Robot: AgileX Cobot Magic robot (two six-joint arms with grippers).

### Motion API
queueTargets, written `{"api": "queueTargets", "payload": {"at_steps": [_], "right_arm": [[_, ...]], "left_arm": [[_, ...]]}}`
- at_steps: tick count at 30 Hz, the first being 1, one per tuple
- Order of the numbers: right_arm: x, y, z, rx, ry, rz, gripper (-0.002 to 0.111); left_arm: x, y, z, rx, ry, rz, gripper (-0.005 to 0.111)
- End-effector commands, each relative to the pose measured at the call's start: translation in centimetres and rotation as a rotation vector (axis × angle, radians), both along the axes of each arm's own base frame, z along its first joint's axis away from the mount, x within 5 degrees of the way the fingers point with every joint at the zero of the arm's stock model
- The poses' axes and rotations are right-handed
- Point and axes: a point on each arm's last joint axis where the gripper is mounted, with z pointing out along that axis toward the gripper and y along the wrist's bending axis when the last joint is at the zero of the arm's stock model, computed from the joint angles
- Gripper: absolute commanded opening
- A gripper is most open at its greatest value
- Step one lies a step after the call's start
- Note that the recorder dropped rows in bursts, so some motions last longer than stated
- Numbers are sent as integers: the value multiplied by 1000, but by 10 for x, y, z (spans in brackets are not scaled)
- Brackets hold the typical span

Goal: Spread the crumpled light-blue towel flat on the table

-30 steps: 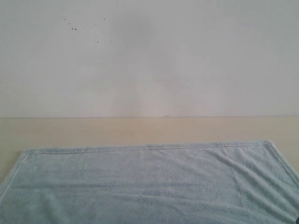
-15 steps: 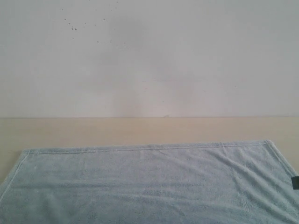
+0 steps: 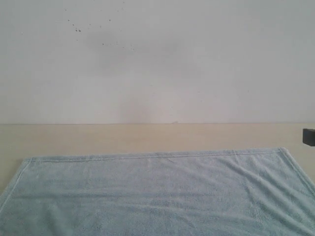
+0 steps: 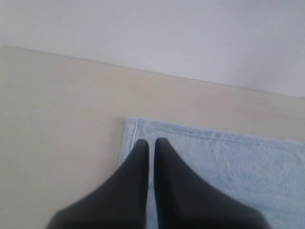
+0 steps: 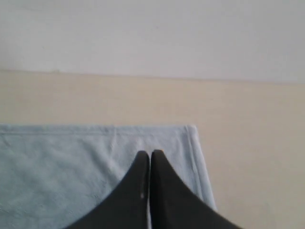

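The pale-blue towel (image 3: pixel 157 191) lies spread out on the beige table (image 3: pixel 147 137), with its far hem straight and light wrinkles towards the right. My left gripper (image 4: pixel 150 141) hangs shut over the towel's (image 4: pixel 238 157) far left corner and holds nothing; only a thin slit shows between its fingers. Over the far right corner of the towel (image 5: pixel 62 167) my right gripper (image 5: pixel 149 153) is also shut and empty. A dark bit of the right arm (image 3: pixel 309 136) pokes in at the right edge of the exterior view. No care tag shows.
A white wall (image 3: pixel 157 59) with a few dark specks rises behind the table's far edge. Bare table (image 4: pixel 57 119) runs left of the towel, and more bare table (image 5: pixel 252 143) lies to its right and beyond its far hem.
The dark bit of the right arm at the exterior view's right edge has climbed from the lower corner to above the towel's far right corner. The towel has not moved.
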Motion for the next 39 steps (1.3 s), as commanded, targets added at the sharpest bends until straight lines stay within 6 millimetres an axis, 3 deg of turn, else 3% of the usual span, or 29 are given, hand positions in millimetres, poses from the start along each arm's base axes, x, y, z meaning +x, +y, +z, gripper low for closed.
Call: {"api": "queueTargets", "payload": {"at_steps": [1, 7, 19, 27, 32, 39], "right_arm": [[-14, 20, 29, 21, -186, 114, 0], [-46, 18, 59, 102, -315, 111, 0], [-111, 0, 79, 89, -360, 26, 0], [-135, -6, 59, 78, -348, 7, 0], [-145, -5, 41, 102, -306, 20, 0], [-153, -3, 35, 137, -291, 52, 0]], "left_arm": [[-14, 4, 10, -4, -60, 35, 4], [-34, 13, 13, -11, -47, 139, 4], [-65, -2, 17, -38, -58, -71, 4], [-84, -14, 20, 15, -98, -260, 4], [-91, -15, 17, 2, -68, -280, 4], [-94, -14, 15, 3, -50, -283, 4]]}}
